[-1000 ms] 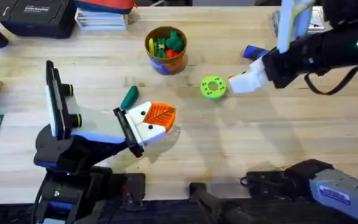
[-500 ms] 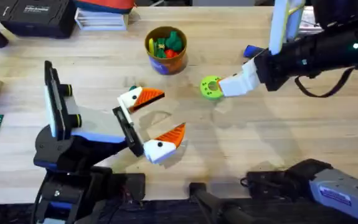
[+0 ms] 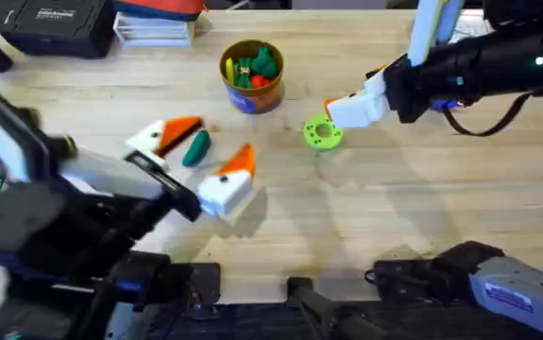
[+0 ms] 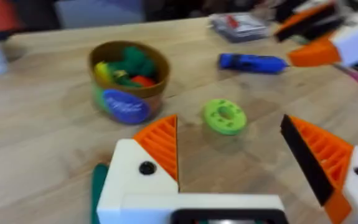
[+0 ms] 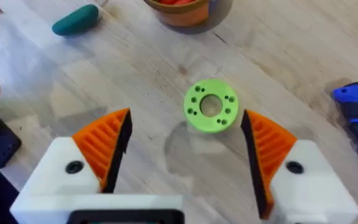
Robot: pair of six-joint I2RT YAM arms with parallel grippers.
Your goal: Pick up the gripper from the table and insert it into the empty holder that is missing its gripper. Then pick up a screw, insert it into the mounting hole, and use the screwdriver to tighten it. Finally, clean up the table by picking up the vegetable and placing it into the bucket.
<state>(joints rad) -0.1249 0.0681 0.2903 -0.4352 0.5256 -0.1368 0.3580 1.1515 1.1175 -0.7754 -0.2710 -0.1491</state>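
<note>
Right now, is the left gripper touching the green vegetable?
Apart. Overhead, the left gripper stands open, the vegetable lying well below its fingers with bare table showing on both sides.

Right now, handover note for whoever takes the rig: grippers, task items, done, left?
Left gripper: open, empty, fingers high above the table, not around the dark-green vegetable.
Right gripper: open, empty, over the green disc.
Bucket: already holds other toy vegetables; the dark-green one is not in it.
Screwdriver: lying on the table beyond the disc.
Done: can't confirm the gripper insert or the screw.
Left: grasp the vegetable, drop it in the bucket.
</note>
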